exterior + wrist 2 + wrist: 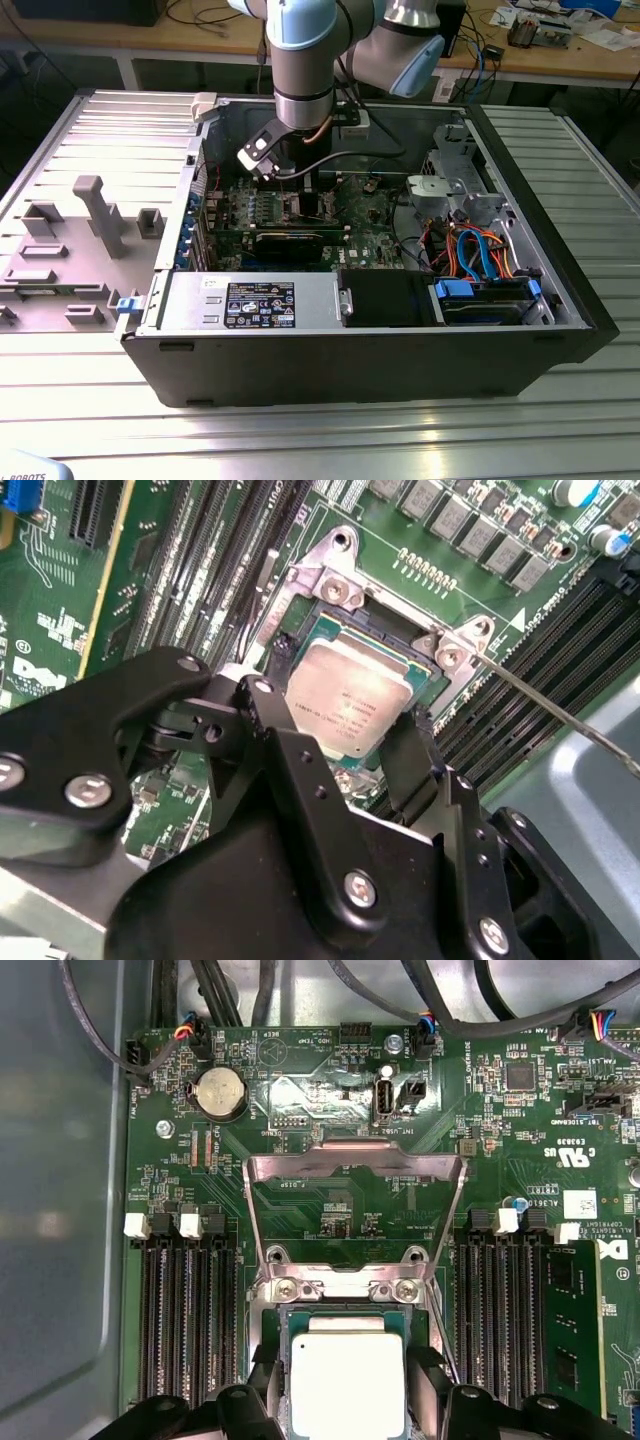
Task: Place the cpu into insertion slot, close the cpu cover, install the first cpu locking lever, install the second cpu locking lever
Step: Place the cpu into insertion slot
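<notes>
The cpu (350, 695) (347, 1375), a flat square chip with a dull silver top, sits level in the insertion slot (385, 630) (340, 1288) on the green board. My gripper (345, 735) (347, 1380) (300, 195) reaches down into the computer case, and its black fingers (285, 730) press against two opposite edges of the chip. The cpu cover (355, 1165), a thin silver frame, stands swung open beyond the slot. A thin locking lever (560, 715) sticks out free beside the socket.
Dark memory slots (185, 1320) run along both sides of the socket. In the exterior view, a row of small board parts and a long black card (290, 242) lie close to the gripper inside the open case (370, 340). A grey fixture tray (80, 240) lies at that view's left.
</notes>
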